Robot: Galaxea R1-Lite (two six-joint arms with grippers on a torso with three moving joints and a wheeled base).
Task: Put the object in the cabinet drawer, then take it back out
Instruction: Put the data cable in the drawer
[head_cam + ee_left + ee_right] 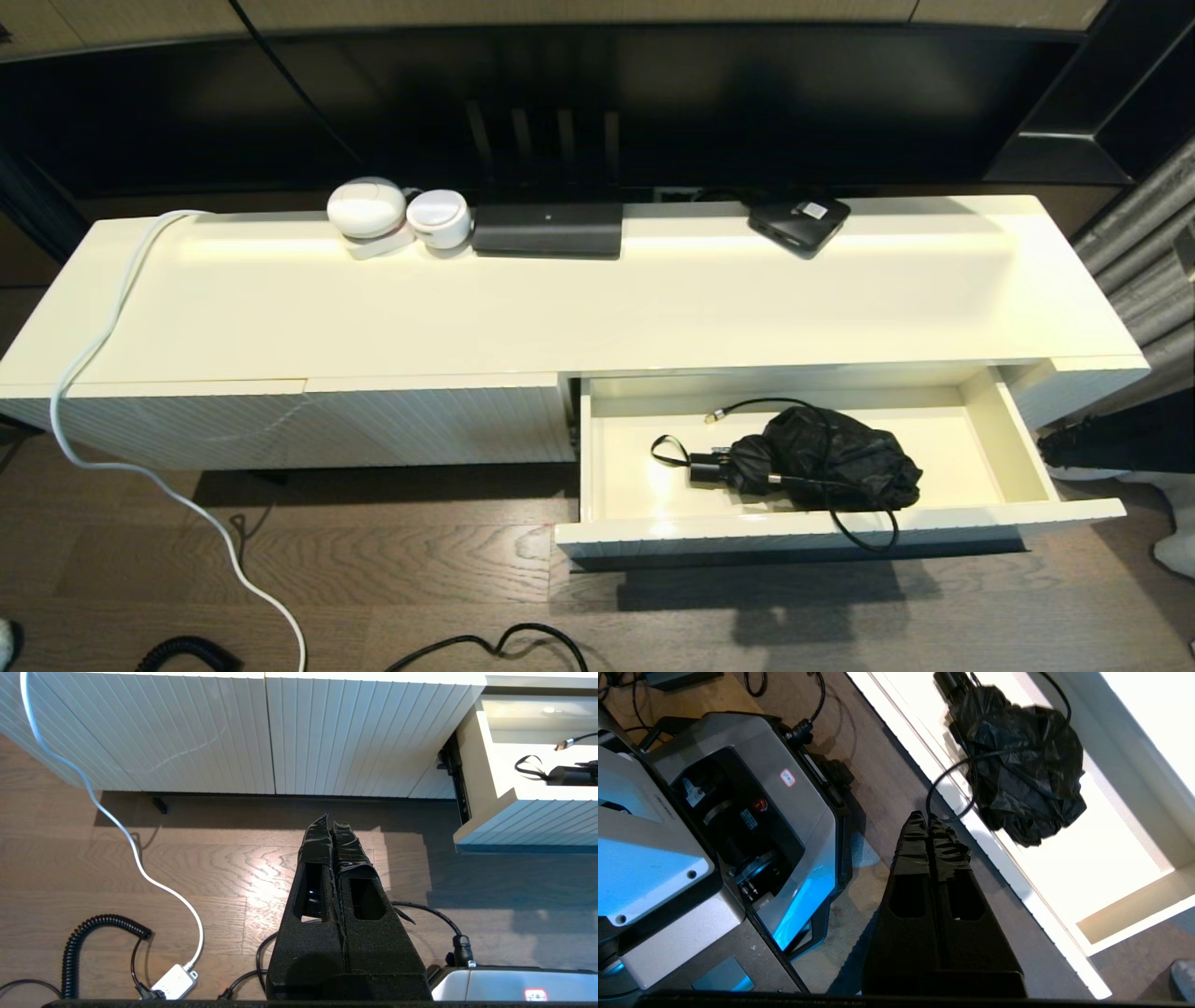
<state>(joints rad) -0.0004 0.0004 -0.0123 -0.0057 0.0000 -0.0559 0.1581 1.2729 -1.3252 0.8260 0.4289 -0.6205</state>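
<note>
Black folded fabric umbrella (822, 459) lies inside the open cream-white cabinet drawer (1018, 439), apart from the right gripper (930, 820), whose jaws are clenched empty outside the drawer front; left gripper (332, 822) likewise closed over the floor.

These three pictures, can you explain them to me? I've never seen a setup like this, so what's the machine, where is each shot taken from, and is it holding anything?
It is a two-armed robot on wheels. The wide picture comes from a camera on its head, looking down at a low cream cabinet. The other two come from cameras on its wrists. The black wedge in each is a gripper: the left gripper and the right gripper, both shut and holding nothing, over the wooden floor. The cabinet drawer is pulled open, with a folded black umbrella and a thin black cable inside. On top sit two white round gadgets and two black boxes.
</note>
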